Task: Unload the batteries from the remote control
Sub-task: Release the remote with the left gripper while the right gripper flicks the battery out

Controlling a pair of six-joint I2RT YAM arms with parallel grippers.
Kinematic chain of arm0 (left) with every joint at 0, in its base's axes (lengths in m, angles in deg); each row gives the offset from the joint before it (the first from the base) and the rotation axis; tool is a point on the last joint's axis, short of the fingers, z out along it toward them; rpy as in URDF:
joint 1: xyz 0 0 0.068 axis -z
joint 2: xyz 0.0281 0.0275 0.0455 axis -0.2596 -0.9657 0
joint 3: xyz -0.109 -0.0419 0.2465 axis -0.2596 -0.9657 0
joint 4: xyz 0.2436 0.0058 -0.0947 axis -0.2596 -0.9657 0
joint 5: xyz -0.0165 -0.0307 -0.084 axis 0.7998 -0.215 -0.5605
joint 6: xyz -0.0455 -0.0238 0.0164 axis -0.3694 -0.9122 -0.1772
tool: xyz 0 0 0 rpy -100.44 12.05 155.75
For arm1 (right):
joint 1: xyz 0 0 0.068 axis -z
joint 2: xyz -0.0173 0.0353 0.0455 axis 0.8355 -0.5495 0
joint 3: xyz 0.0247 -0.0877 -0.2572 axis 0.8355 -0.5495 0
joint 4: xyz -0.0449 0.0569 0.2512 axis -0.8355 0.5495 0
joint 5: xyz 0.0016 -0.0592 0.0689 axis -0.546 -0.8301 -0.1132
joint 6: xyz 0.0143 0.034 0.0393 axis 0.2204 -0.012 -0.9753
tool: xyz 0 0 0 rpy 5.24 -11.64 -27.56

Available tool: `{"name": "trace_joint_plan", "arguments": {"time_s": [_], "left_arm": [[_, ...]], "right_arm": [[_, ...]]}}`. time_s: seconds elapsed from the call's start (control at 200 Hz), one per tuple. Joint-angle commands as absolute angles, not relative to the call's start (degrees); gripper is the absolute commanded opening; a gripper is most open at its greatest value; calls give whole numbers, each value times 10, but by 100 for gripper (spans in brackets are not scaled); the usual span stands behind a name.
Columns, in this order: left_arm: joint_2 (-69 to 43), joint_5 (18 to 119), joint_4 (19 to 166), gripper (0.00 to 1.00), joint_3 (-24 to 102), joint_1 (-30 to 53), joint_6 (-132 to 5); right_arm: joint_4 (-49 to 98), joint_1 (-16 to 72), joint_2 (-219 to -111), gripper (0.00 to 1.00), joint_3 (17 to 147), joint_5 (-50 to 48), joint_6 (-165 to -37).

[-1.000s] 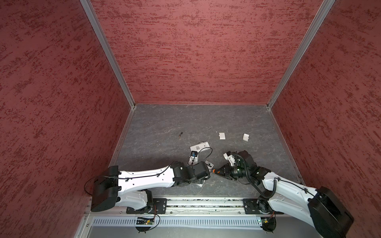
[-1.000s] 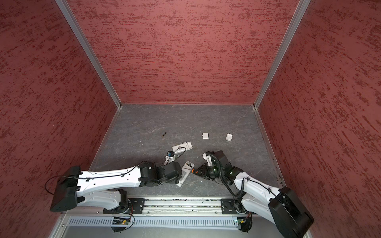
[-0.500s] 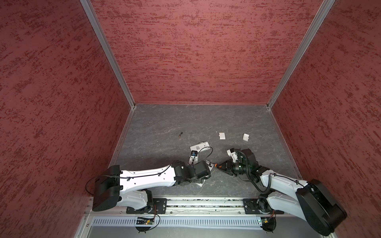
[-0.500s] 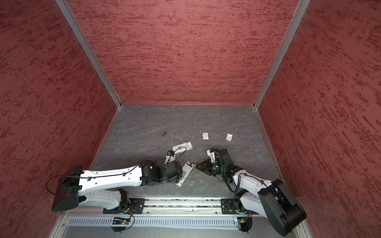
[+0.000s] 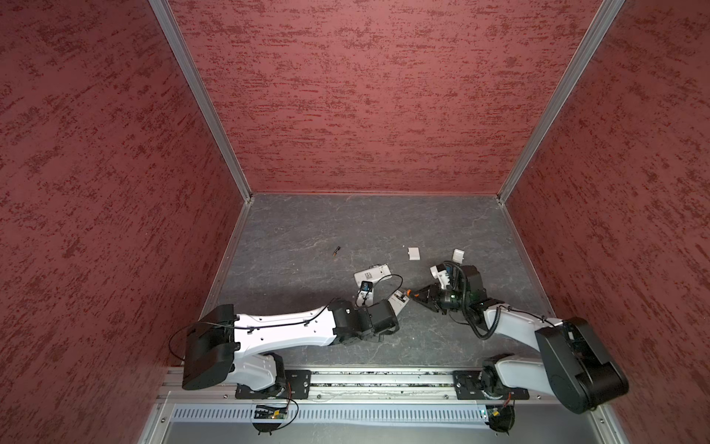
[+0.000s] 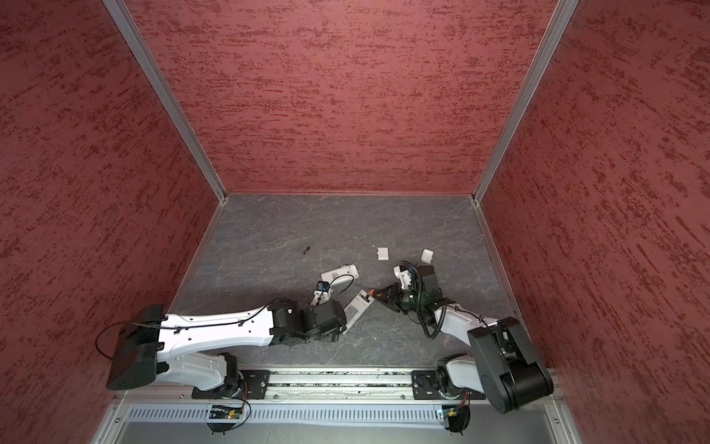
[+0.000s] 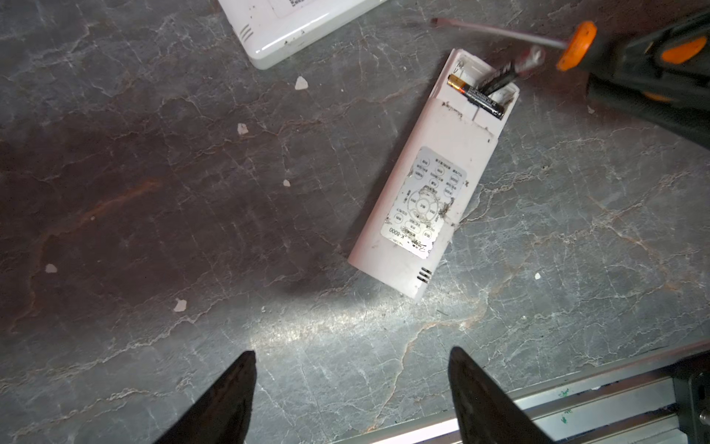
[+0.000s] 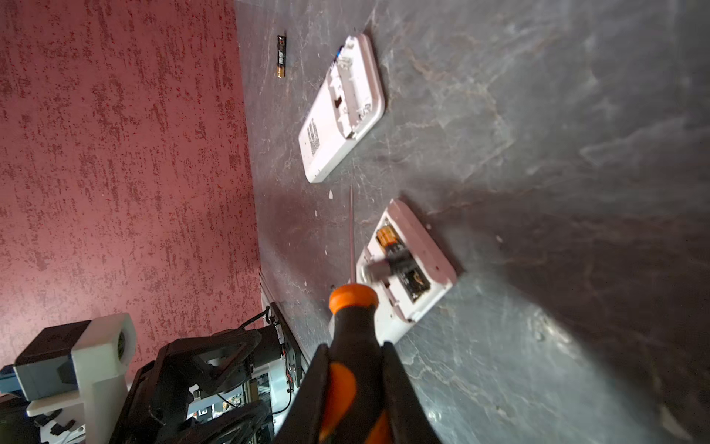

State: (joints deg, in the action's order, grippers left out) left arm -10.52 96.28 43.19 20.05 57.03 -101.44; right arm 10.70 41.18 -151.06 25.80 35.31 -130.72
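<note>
Batteries (image 7: 476,96), one tipped up, lie at nine o'clock from my nearer right end effector (image 5: 420,296), gripping the screwdriver (image 8: 351,319); left end effector (image 7: 351,355) gapes wide.

I count two white remotes, near remote (image 7: 422,192) and far remote (image 8: 338,111), three batteries, loose battery (image 5: 336,251), lying battery (image 7: 476,98) and tilted battery (image 7: 503,75) both in the near remote, two white covers, one cover (image 5: 413,253), second cover (image 5: 458,254), one screwdriver (image 8: 351,326).
</note>
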Motion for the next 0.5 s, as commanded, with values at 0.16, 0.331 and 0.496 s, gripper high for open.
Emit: {"name": "trace_joint_plan", "arguments": {"time_s": [0.16, 0.331, 0.496], "left_arm": [[-111, 963, 430, 78, 210, 573, -1024], [-113, 960, 433, 78, 210, 575, -1025], [-127, 944, 450, 78, 211, 577, -1009]], "right_arm": [[135, 429, -1527, 0, 304, 365, -1258], [190, 434, -1495, 0, 322, 360, -1241], [356, 434, -1411, 0, 358, 299, -1185]]}}
